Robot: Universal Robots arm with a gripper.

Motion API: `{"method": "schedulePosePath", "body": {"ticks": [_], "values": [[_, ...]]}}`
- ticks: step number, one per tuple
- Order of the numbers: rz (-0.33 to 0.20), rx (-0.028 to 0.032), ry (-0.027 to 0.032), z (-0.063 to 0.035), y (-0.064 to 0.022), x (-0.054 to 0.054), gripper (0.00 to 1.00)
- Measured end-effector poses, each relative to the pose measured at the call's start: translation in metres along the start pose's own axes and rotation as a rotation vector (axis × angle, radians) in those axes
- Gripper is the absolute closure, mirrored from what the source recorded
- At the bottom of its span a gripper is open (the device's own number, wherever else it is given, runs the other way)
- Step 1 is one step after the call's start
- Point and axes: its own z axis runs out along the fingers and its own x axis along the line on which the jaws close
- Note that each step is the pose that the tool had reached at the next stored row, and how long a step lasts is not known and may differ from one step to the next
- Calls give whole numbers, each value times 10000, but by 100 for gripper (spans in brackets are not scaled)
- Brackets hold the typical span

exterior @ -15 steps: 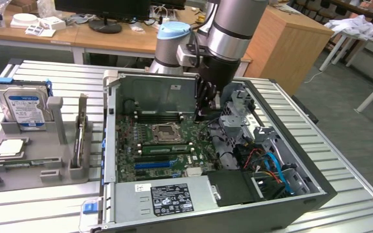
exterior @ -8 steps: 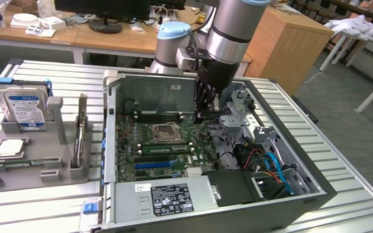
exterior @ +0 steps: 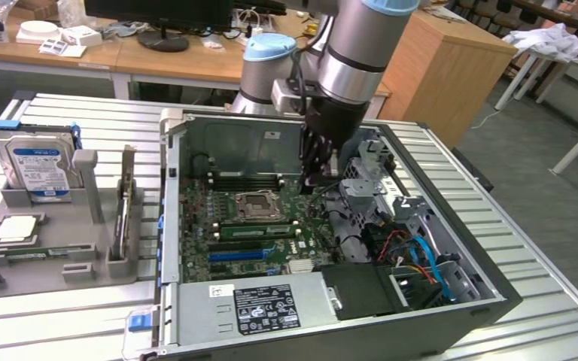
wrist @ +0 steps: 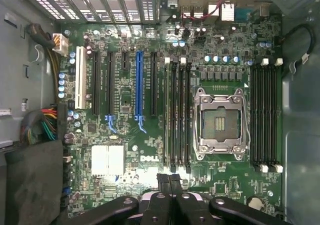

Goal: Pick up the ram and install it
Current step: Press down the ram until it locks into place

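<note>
Wrist view, lower middle: with jaws pressed together in line with the DIMM slots (wrist: 176, 117) beside the CPU socket (wrist: 220, 120), best to stay square and press the green ram (exterior: 254, 230) evenly.

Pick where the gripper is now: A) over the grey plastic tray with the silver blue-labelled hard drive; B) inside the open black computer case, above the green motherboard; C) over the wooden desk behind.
B: the gripper hangs inside the open black computer case, above the green motherboard near the silver CPU socket; the grey plastic tray lies off to the exterior view's left.
</note>
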Motion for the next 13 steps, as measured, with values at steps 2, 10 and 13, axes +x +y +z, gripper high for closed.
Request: {"method": "schedulePosePath", "body": {"ticks": [2, 10, 13], "values": [[0, 0, 0, 17, -1, 0, 89], [0, 0, 0, 103, -4, 0, 89], [0, 0, 0, 132, -5, 1, 89]]}}
